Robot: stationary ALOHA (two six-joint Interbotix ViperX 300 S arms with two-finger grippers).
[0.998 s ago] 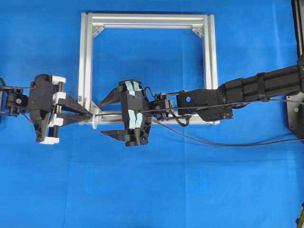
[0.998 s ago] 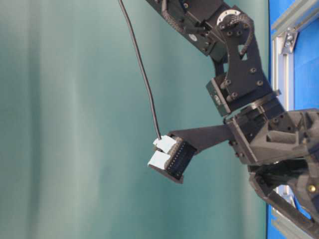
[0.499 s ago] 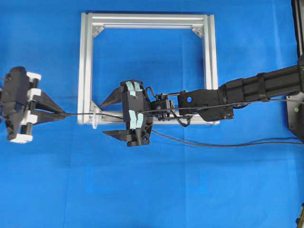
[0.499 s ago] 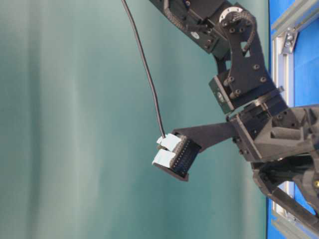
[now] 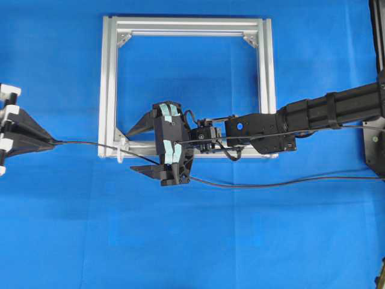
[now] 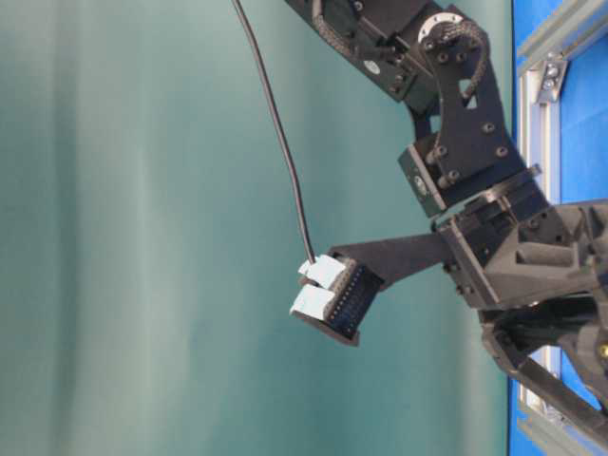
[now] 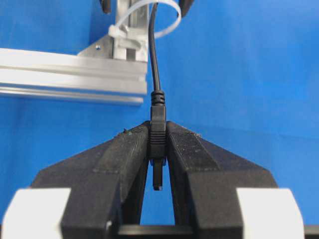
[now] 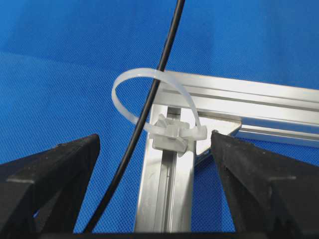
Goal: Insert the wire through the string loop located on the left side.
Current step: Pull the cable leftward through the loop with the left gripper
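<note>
The wire [image 5: 90,144] runs from the right, under my right gripper, through the string loop [image 5: 122,152] and on to the left. Its dark plug [image 7: 157,134] is pinched between the fingers of my left gripper [image 7: 158,132], which is shut on it at the far left edge [image 5: 53,143], well clear of the frame. In the right wrist view the whitish string loop [image 8: 142,71] arches over the wire [image 8: 144,114]. My right gripper [image 5: 130,150] stands open, its fingers on either side of the frame corner and the loop, touching neither.
The square aluminium frame [image 5: 108,78] lies on the blue cloth, with the loop tied at its front left corner bracket [image 8: 219,127]. The right arm [image 5: 313,114] reaches across the frame's front bar. The loose wire trails off to the right [image 5: 301,180].
My left gripper has moved far left from the frame corner to the view's edge, pulling the plug and more wire through the loop. The right gripper has stayed open in place.
</note>
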